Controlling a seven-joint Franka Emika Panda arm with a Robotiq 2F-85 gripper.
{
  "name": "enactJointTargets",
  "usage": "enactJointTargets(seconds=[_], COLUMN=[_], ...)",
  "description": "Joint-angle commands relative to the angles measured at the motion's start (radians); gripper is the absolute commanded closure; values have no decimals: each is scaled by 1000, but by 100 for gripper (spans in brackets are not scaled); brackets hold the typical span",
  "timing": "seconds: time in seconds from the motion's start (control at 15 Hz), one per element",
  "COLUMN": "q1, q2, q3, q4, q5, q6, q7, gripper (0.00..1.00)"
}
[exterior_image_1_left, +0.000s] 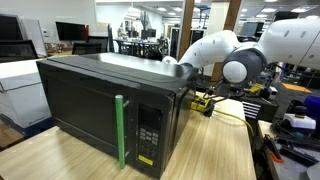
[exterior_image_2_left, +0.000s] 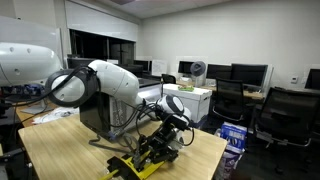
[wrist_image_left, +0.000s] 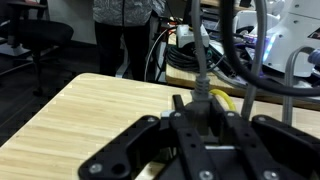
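A black microwave with a green door handle stands on a wooden table; it also shows behind the arm in an exterior view. My arm reaches down behind the microwave, and the gripper shows just past its back corner. In an exterior view the gripper hangs low over the table, beside the microwave's back. In the wrist view the gripper is shut on a grey plug with a grey cable running away from it.
A yellow and black object lies on the table under the gripper, and a yellow cable shows in the wrist view. Thick cables hang close by. Office chairs, desks and monitors stand beyond the table edge.
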Motion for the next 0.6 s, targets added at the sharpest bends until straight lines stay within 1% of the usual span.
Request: enactJointTargets(seconds=[0.0,0.53], q1=[-5,14], q2=[0,0], q3=[5,6], q4=[6,22], q5=[-4,-1], q6=[29,32], q7=[19,15], gripper=[93,93])
